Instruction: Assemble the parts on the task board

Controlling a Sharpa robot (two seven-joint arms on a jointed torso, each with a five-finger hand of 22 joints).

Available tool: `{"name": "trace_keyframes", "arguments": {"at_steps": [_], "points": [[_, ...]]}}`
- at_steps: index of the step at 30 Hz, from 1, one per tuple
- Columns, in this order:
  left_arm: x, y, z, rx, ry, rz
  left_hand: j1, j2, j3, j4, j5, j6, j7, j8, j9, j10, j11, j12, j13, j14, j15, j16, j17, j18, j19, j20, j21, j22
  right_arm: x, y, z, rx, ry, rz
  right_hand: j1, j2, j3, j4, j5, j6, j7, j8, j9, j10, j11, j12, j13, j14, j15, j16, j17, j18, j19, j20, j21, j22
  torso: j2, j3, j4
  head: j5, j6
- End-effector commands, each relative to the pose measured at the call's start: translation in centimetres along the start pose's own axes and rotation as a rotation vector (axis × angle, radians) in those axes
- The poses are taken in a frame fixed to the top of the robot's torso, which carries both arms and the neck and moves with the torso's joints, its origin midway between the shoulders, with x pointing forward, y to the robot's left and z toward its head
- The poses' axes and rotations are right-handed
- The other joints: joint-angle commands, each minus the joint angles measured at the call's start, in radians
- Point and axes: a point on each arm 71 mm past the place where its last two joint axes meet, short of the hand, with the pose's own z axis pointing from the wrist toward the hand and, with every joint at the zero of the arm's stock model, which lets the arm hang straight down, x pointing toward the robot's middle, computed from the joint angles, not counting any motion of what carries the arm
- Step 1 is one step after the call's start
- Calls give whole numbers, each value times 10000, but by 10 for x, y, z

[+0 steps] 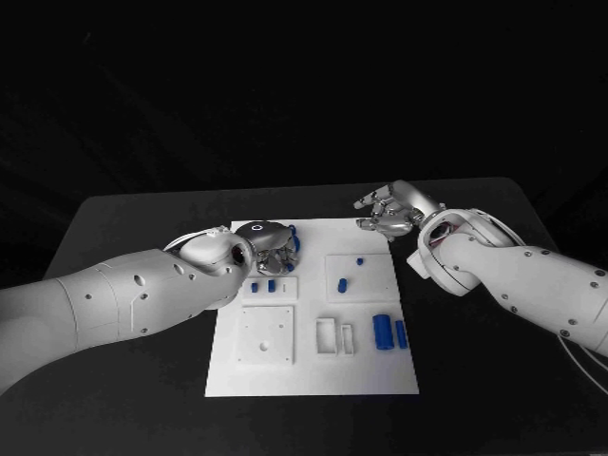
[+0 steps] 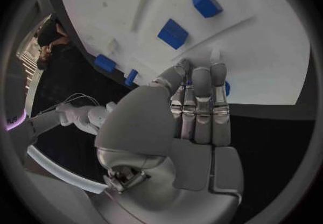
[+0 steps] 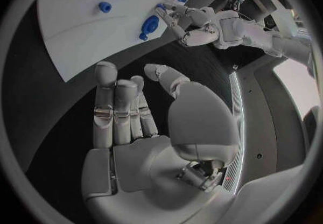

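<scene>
The white task board lies in the middle of the black table. My left hand is down at its far left corner, fingers straight and close together. A blue part peeks out behind those fingers. From the right wrist, the left hand has its fingertips at a blue part near the board's edge; whether it grips the part is hidden. My right hand hangs off the board's far right corner, with its fingers apart and nothing in them.
Small blue parts sit on the board: two just below the left hand, two on the middle plate, and two long ones at the right. White raised plates and slots fill the board's near half.
</scene>
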Motion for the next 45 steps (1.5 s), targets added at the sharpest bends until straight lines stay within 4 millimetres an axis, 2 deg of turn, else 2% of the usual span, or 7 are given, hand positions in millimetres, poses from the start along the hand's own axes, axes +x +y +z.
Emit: {"name": "trace_keyframes", "arguments": {"at_steps": [1, 16, 30, 35, 45], "points": [[-5, 0, -1, 0, -648, -461, -92, -34, 94, 1, 6, 129, 73, 30, 48, 105, 3, 26, 7, 81, 16, 58, 18, 207, -42, -40, 64, 221, 1, 1, 0, -122, 70, -35, -109, -5, 38, -10, 42, 49, 3, -12, 9, -71, -15, 0, 1, -47, -9, -37, -8, 94, -60, -5, 12, 454, -1, -8, 11, 2, 46], [-16, 11, -16, -529, -692, -1951, -121, -60, 129, 3, 14, 133, 71, 27, 43, 103, -1, 25, 6, 102, -9, 54, 30, 186, -38, -69, 100, 215, -1, 0, 0, -107, 44, -85, -101, -4, 52, -25, 47, 60, 5, -13, 9, -73, -16, -1, 3, -49, -10, -37, -8, 94, -63, -7, 3, 452, -20, -19, 38, 82, 127], [-22, 36, -41, -1221, 36, -2400, -102, -72, 126, -9, -4, 163, 65, 29, 44, 133, -9, 27, 7, 94, -16, 32, 35, 164, -85, -82, 105, 216, -3, -3, -1, -51, 24, -118, -101, -4, 52, -25, 47, 60, 5, -13, 9, -73, -16, -1, 3, -49, -10, -37, -8, 94, -63, -7, 3, 452, -8, -22, 33, 172, 130], [-22, 41, -43, -1354, 170, -2340, -89, -67, 125, -1, -23, 166, 63, 27, 43, 132, -9, 25, 6, 89, -16, 26, 38, 158, -99, -83, 109, 216, -3, -3, -1, -49, 19, -120, -101, -4, 52, -25, 47, 60, 5, -13, 9, -73, -16, -1, 3, -49, -10, -37, -8, 94, -63, -7, 3, 452, -2, -25, 20, 206, 123], [-21, 42, -39, -1359, 158, -2137, -84, -64, 126, 2, -26, 165, 63, 27, 43, 132, -9, 25, 6, 89, -16, 27, 40, 157, -103, -84, 110, 216, -2, -2, -1, -63, 21, -112, -101, -4, 52, -25, 47, 60, 5, -13, 9, -73, -16, -1, 3, -49, -10, -37, -8, 94, -63, -7, 3, 452, 11, -3, -2, 225, 118]]}}
